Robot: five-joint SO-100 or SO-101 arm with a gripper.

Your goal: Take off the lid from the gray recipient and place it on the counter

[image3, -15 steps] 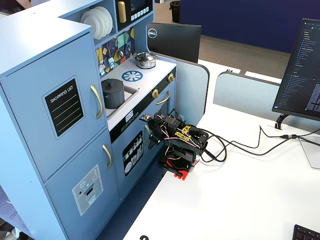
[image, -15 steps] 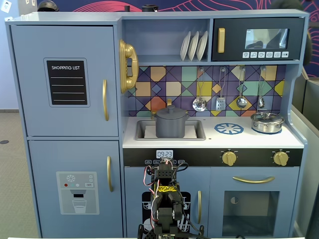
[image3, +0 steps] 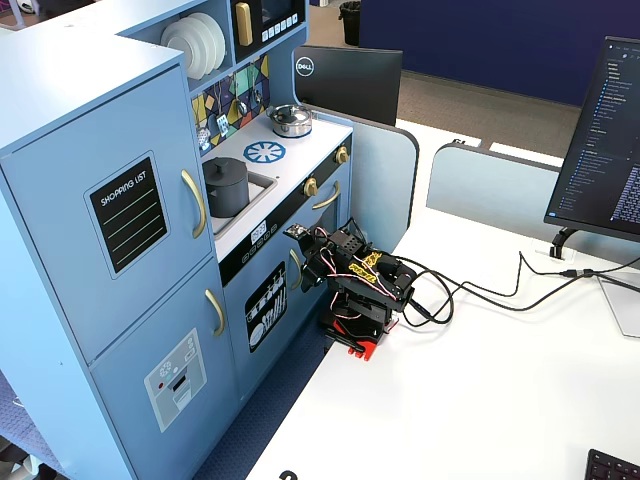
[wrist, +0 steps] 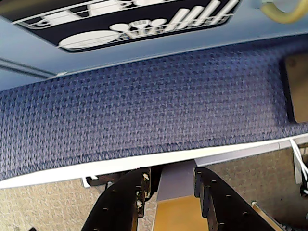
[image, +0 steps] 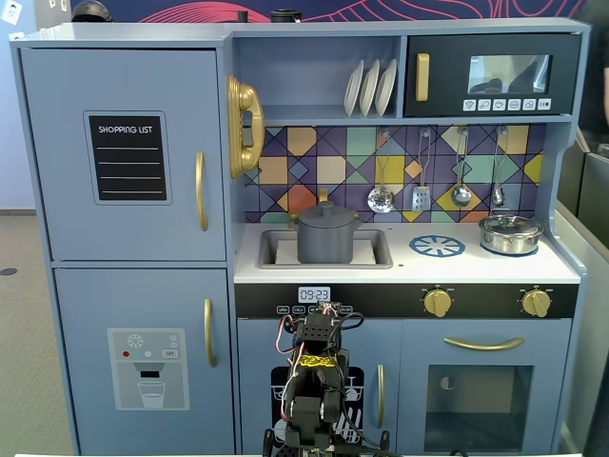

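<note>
While the matte dark-gray lid (image: 326,212) sits domed and knobbed on the cylindrical gray recipient (image: 327,244) inside the recessed sink of the white counter (image: 419,265), we count one shiny steel pot (image: 510,234) at the right in a fixed view, three white plates (image: 370,87) above, and read "SHOPPING LIST" on a black panel (image: 127,158). Our black fingers (wrist: 121,202) stand apart, empty, over blue carpet (wrist: 144,106) beside the white desk (image3: 480,390).
</note>
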